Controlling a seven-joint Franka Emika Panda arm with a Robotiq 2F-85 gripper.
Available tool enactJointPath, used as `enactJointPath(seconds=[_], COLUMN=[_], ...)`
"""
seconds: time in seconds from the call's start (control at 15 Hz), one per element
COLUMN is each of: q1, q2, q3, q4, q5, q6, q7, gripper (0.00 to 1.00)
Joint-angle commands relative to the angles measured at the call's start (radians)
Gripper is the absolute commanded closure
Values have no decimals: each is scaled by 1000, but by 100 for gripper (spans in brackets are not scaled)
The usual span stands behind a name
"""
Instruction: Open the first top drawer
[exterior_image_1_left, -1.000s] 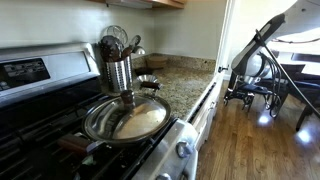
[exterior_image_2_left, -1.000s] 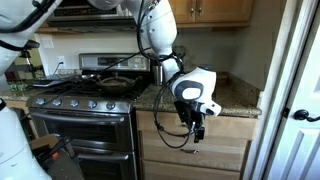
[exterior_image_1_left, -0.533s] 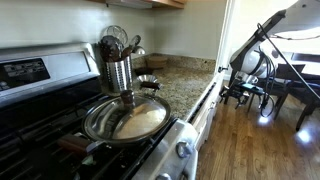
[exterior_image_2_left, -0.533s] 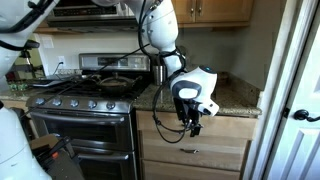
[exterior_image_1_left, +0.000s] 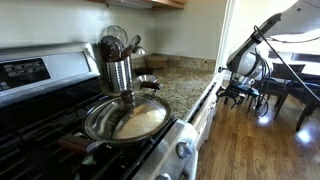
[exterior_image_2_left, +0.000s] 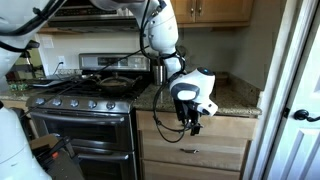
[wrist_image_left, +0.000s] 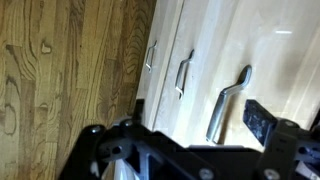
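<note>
**Wrist view: drawer shut, jaws apart just before its handle**

Wrist view is showing the black Robotiq gripper facing a run of pale cabinet fronts. Its jaws are appearing apart, clamped on nothing. The curved metal pull handle is lying between them, toward the right-hand finger, and whether anything is touching it cannot be told.

The first top drawer, a wide shallow drawer with a pale front panel, is sitting closed. In an exterior view its front is lying flush with the fronts below it, directly under the speckled granite tabletop and just beside the black-and-steel gas stove. The gripper is hanging in front of this panel, near its middle.

Judged from this, the approach is looking nearly done, while the grasp and the whole pull are not yet done. The contents are hidden behind the shut front.

For room, the drawer is needing to travel outward over the brown wooden plank floor, which is showing bare in front of the cabinets. In an exterior view the gripper and arm are standing off the tabletop edge, with open floor behind them. A white door frame is standing near the drawer's far end. The overhanging tabletop lip is sitting close above the handle, so a level, straight pull is likely the safest. Two smaller handles on the lower fronts are lying well clear of the jaws.
</note>
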Motion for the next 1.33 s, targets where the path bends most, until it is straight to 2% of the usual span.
enactJointPath(seconds=[0.0,1.27], q1=[-31,-154], q2=[29,168], q3=[33,164], q4=[17,108], q5=[35,37], q6=[54,174], q7=[-25,-84], gripper=[0,0])
